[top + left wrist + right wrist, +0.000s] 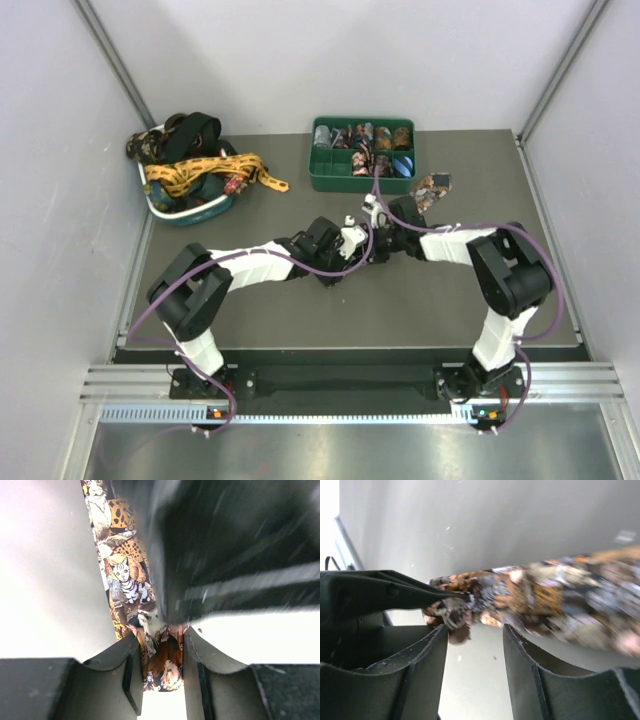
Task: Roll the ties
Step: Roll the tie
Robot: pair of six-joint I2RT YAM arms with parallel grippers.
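Here the left gripper (161,667) is pinching one end of the cat-patterned tie (131,587) above the middle of the table (300,310), its long axis running straight out from the jaws, while the right gripper (474,645), jaws spread, is hovering nearest, crosswise above the strip.

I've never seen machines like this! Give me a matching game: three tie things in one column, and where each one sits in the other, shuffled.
Things:
1. cat-print tie
2. gold-yellow tie
3. rolled ties

Places:
A. in compartments of the green tray
B. draped over the basket, back left
C. pinched in the left claw

Pairs: 1-C, 2-B, 3-A
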